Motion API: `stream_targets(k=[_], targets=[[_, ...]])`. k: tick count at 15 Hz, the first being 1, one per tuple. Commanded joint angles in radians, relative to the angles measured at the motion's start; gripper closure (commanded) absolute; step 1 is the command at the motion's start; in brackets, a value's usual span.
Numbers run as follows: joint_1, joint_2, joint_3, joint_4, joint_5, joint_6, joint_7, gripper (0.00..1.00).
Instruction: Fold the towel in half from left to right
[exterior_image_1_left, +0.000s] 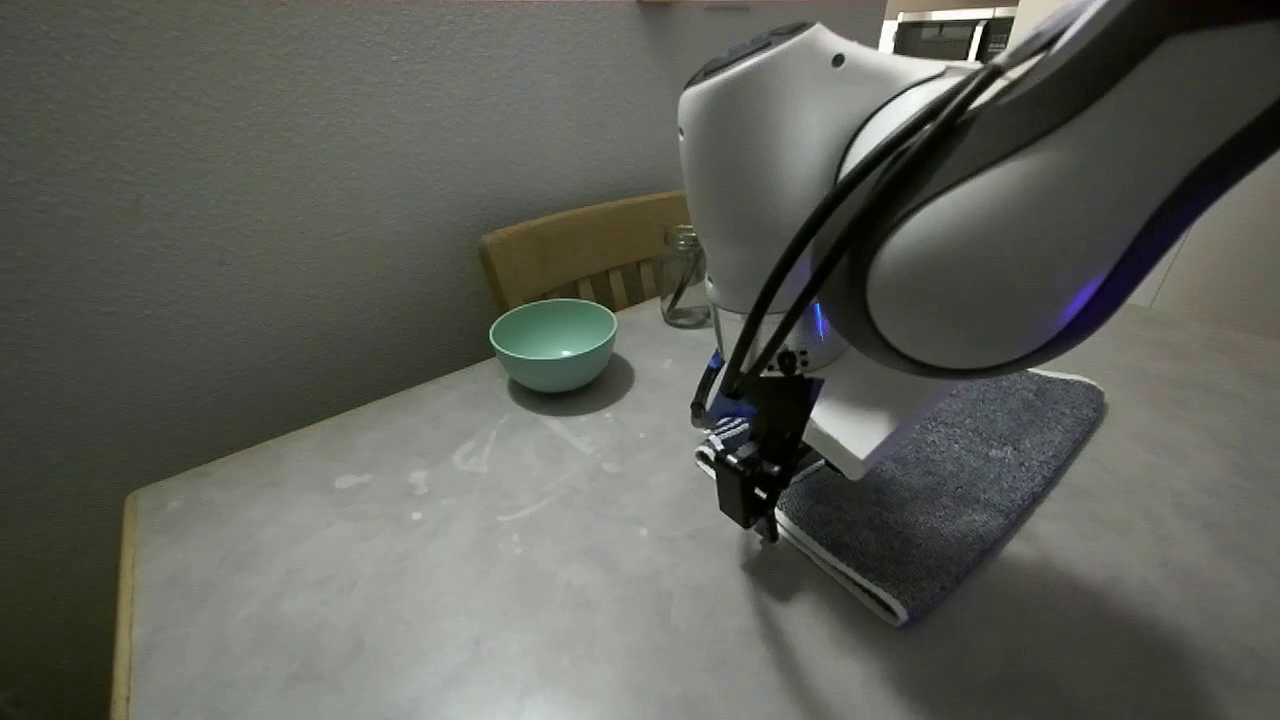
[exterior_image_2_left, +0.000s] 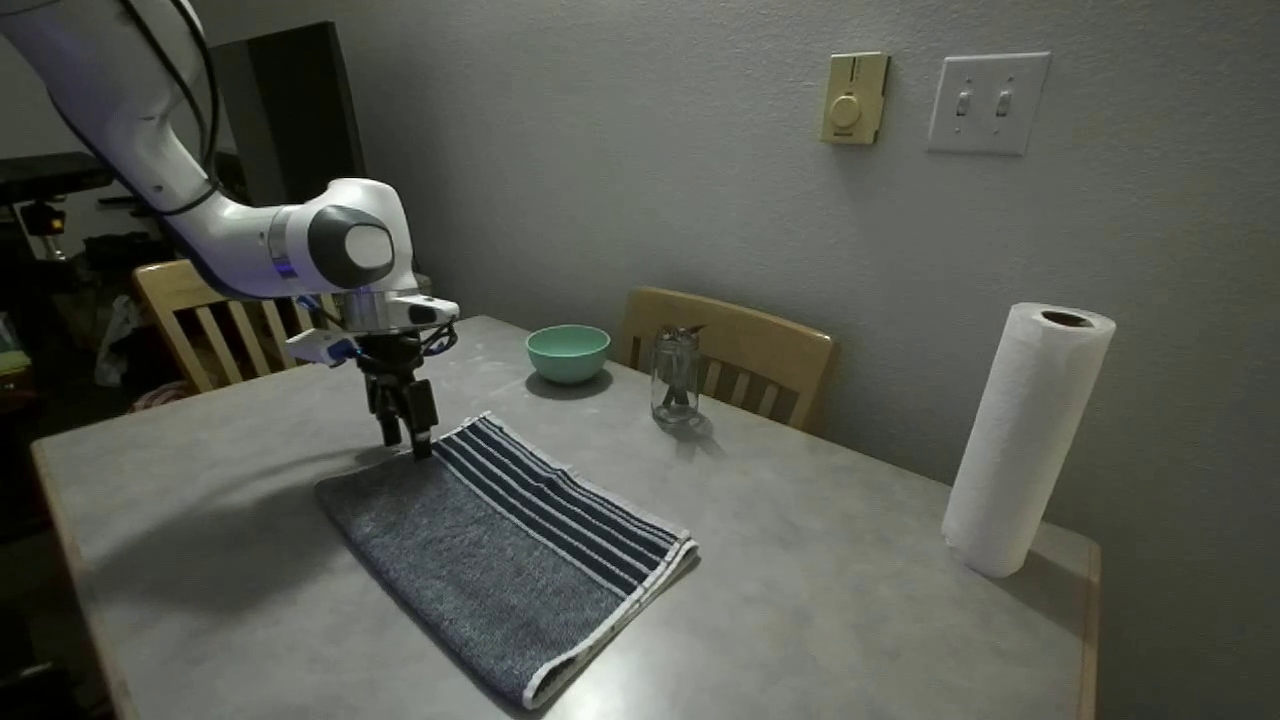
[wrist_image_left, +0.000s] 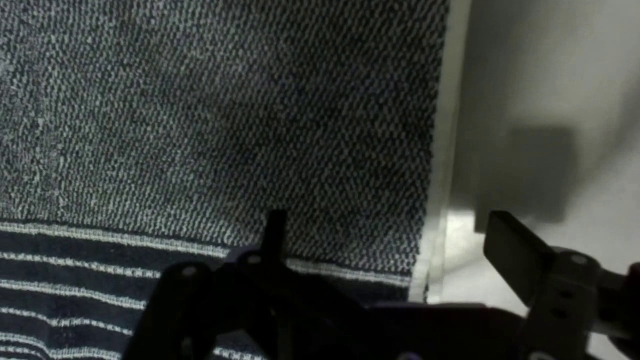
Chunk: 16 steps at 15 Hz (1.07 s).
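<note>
A Robotiq gripper (wrist_image_left: 388, 215), spread wide astride an edge of the striped towel (wrist_image_left: 240, 125), could, we judge, close too low, pinch extra layers and drag everything.

The towel (wrist_image_left: 250, 125) is presenting rough, matt cloth with a pebbled weave. The worktop (exterior_image_1_left: 400, 600) is appearing smooth, with a soft sheen and a mottled finish. The bowl (exterior_image_1_left: 553, 346) is looking like smooth plastic, catching a glint. The jar (exterior_image_2_left: 675, 385) is showing clear, glossy glass. The paper roll (exterior_image_2_left: 1030, 440) is showing matt paper. A chair (exterior_image_1_left: 585, 240) is showing smooth wood. The wall (exterior_image_2_left: 650, 150) is reading rough and matt.
</note>
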Motion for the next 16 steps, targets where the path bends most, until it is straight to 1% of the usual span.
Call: stream_targets(k=[1, 5, 12, 13, 14, 15, 16], targets=[[0.036, 0.042, -0.047, 0.038, -0.056, -0.013, 0.054, 0.0], [0.05, 0.065, -0.058, 0.057, -0.078, -0.012, 0.081, 0.0], [0.073, 0.057, -0.076, 0.046, -0.13, -0.034, 0.15, 0.0], [0.073, 0.056, -0.075, 0.045, -0.134, -0.032, 0.158, 0.12], [0.073, 0.056, -0.074, 0.045, -0.136, -0.032, 0.162, 0.27], [0.075, 0.055, -0.072, 0.046, -0.136, -0.031, 0.164, 0.33], [0.077, 0.055, -0.07, 0.049, -0.136, -0.031, 0.167, 0.41]])
